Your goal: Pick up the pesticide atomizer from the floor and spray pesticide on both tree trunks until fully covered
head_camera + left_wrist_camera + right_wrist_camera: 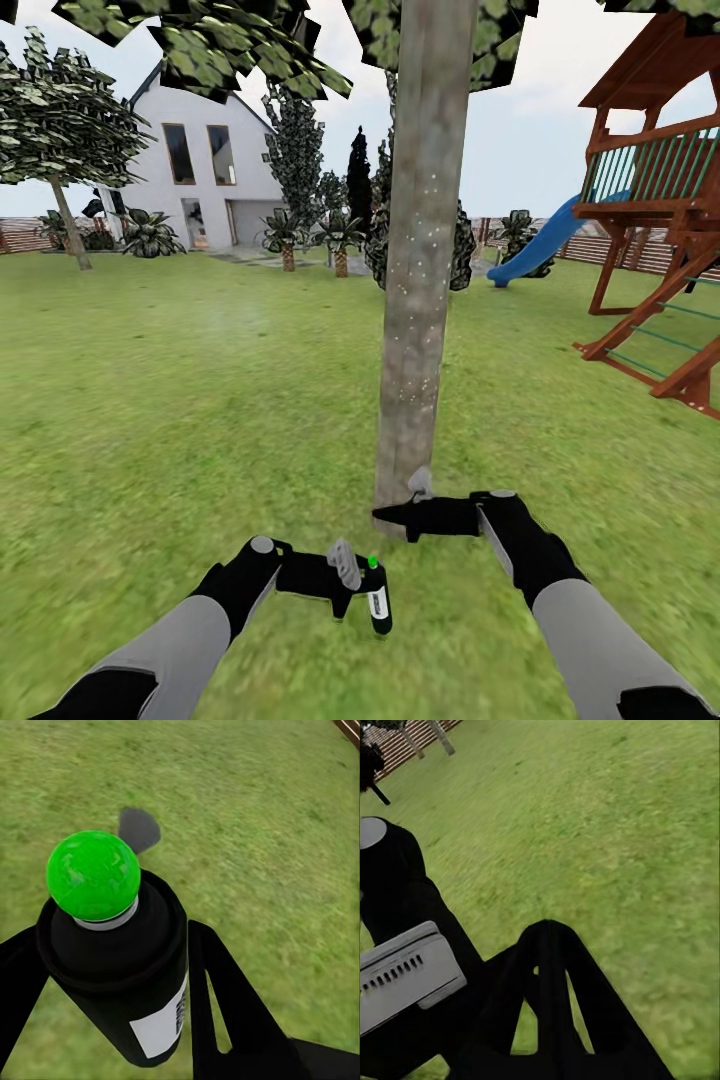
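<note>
The pesticide atomizer (380,600) is gripped between the closed jaws of the left gripper (352,580), low over the lawn (180,400); its trigger head is hidden behind a green-tipped cap. White specks are seen on the tree trunk (420,300). The right gripper (400,515) is seen at the trunk's base; its jaws are closed.
</note>
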